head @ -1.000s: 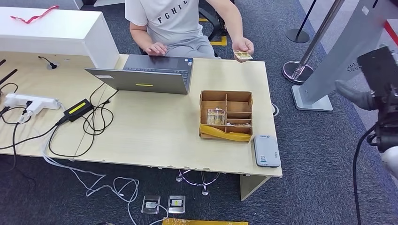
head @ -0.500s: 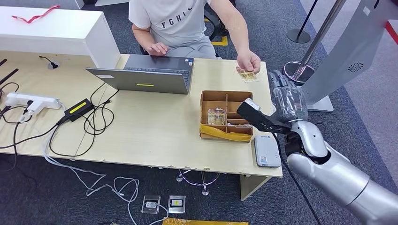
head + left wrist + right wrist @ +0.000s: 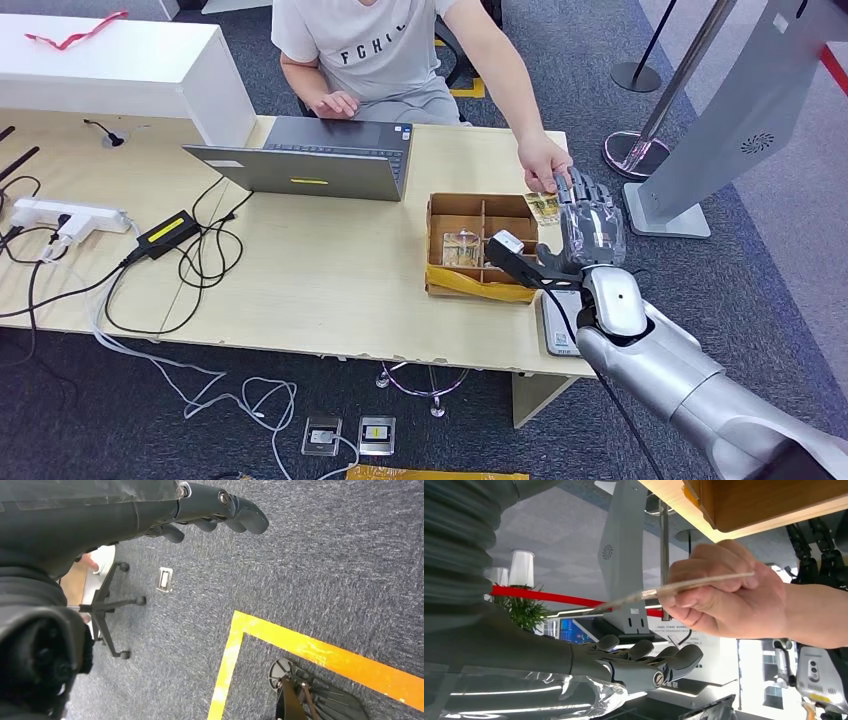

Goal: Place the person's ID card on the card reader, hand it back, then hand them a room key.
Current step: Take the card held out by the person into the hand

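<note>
one id card [image 3: 543, 207] is pinched in the person's hand [image 3: 545, 165] over the far right part of the table [image 3: 330, 280], just beside the wooden box [image 3: 482, 246], and the right hand [image 3: 590, 220] lies flat next to it with fingers [image 3: 664, 662] stretched out and parted, holding nothing. the card reader [image 3: 560, 325] sits at the table's near right corner, partly under the right arm. the left hand [image 3: 150, 510] hangs over the carpet with its fingers [image 3: 240, 515] loosely curled and nothing in them.
</note>
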### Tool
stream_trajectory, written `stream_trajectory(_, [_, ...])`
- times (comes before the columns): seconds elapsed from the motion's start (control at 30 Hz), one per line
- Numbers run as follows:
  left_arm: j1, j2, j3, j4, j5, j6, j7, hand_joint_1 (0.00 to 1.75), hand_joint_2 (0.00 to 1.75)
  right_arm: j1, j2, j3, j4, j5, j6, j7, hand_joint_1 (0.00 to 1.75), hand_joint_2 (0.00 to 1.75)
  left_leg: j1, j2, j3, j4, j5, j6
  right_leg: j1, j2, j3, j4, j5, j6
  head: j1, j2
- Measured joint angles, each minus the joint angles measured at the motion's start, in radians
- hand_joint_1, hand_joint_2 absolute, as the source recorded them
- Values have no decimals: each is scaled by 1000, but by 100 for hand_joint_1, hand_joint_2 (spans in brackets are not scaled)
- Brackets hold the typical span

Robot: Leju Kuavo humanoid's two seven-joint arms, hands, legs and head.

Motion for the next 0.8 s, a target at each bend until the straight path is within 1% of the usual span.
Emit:
stream_trajectory(0.17, [0,2,-11,0,0,0,0,0,0,2,22,-6,41,1,2,-4,0,175,0,0,0,0,0,0,0,0,0,0,0,0,0,0])
stream_trajectory(0.3, [0,2,-13,0,-2,-1,-6,0,0,9,39,-8,59,2,6,-11,175,175,0,2,1,0,0,0,0,1,0,0,0,0,0,0])
stream_trajectory(0.47, [0,1,-17,0,-5,-1,-14,0,0,21,54,-22,61,-12,4,-9,175,175,0,2,1,0,0,0,0,1,0,0,0,0,0,0])
stream_trajectory(0.8, [13,3,-32,0,-4,8,-3,0,0,24,54,-59,23,-17,5,5,175,175,0,4,1,0,0,0,0,2,0,0,0,0,0,0])
